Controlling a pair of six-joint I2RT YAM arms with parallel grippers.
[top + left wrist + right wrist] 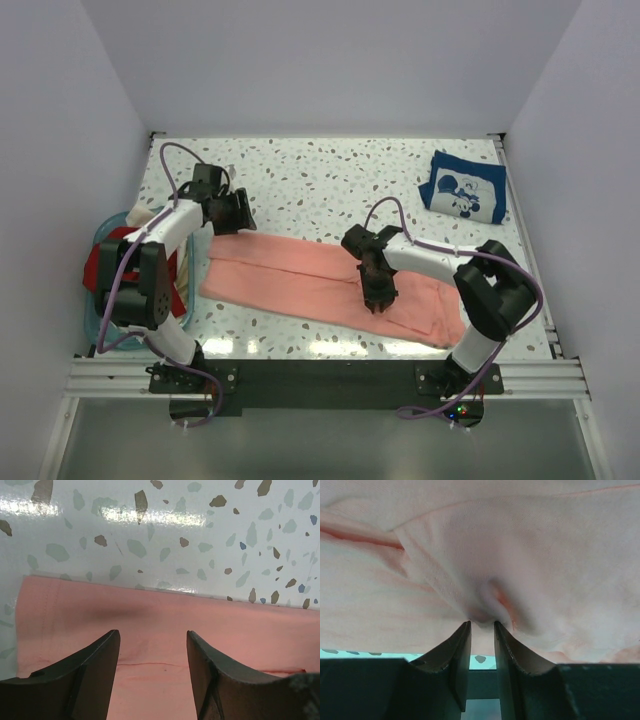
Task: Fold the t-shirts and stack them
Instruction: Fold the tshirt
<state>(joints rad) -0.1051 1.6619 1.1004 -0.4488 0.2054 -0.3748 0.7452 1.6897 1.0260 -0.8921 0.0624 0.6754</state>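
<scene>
Right hand (pixel 482 624): fingers pressed almost together, closing on a raised fold of the plain salmon-pink cloth t-shirt (pixel 520 555). The fold sits right of the garment's middle, toward its near edge.

Left hand (pixel 152 632): fingers spread apart and holding nothing. It stands above the far left corner of the same shirt; it does not touch the cloth.

The salmon-pink shirt lies flat in a long band across the white speckled worktop (pixel 320 180), from left of centre to the near right.

A navy blue t-shirt with white cartoon print (pixel 463 187) lies folded at the far right corner, well apart from both hands.

Container: a teal plastic basket (pixel 90 322) at the worktop's left edge, partly hidden by the left arm. It holds dark red cloth (pixel 93 268) and cream cloth (pixel 145 214).
</scene>
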